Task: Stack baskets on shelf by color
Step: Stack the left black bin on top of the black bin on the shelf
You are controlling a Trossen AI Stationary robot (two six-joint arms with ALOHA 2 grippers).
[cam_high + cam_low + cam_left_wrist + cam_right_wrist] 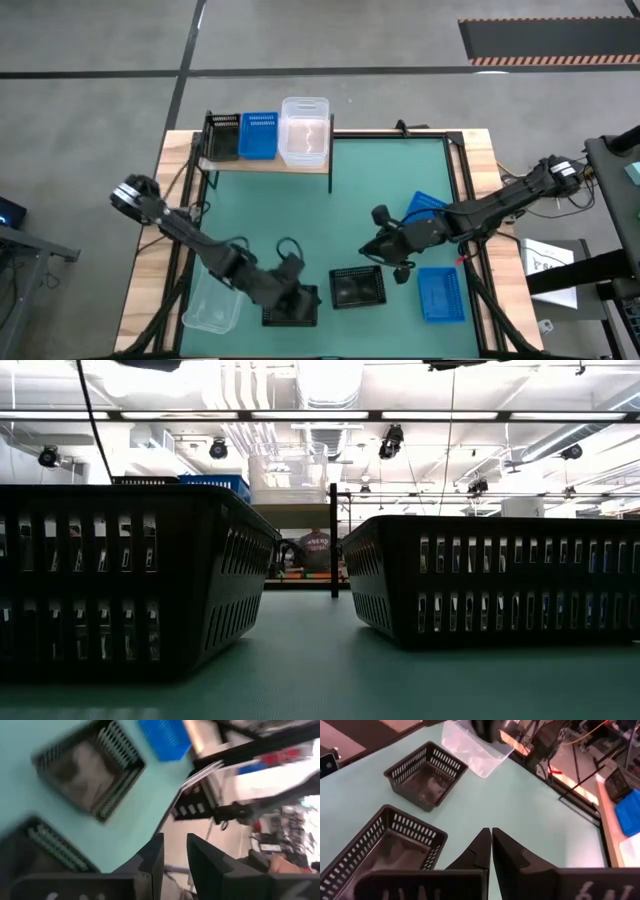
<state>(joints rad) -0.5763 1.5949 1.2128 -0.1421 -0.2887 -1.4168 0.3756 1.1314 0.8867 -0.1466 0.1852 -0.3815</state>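
The shelf (265,162) stands at the table's far edge and carries a black basket (222,137), a blue basket (259,135) and a clear basket (305,130) side by side. On the green mat rest two black baskets (291,306) (358,287), a clear basket (213,300) and two blue baskets (441,295) (425,205). My left gripper (174,862) hovers over the near-left black basket (45,852), its fingers a narrow gap apart with nothing between them. My right gripper (491,847) is shut and empty, above the mat just beyond the middle black basket (385,847).
The right arm (490,208) reaches over part of the far blue basket. The low view shows the two black baskets (120,580) (500,580) with a strip of mat between them and the shelf's leg (333,540) behind. Bare mat lies between shelf and baskets.
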